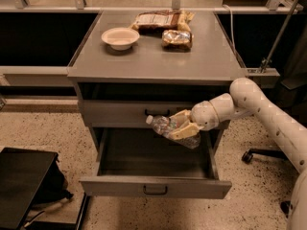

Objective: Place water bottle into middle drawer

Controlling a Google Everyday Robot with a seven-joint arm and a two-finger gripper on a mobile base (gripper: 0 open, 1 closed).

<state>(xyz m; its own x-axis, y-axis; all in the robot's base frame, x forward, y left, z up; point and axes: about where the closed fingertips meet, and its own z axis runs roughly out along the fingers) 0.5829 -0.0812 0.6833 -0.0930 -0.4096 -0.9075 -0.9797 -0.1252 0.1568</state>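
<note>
The water bottle (165, 127), clear crinkled plastic with a white cap pointing left, lies roughly level in my gripper (178, 126). The gripper's tan fingers are shut around its middle, and the white arm (259, 104) reaches in from the right. The bottle hangs above the open middle drawer (156, 186), over its right half, just in front of the shut upper drawer (120, 113). The middle drawer is pulled well out and its inside looks bare.
On the cabinet top (153, 61) stand a white bowl (120, 36) and two wrapped snack packets (176, 38). A black case (24, 186) sits on the floor at the lower left. A chair base (259, 155) stands at the right, behind the arm.
</note>
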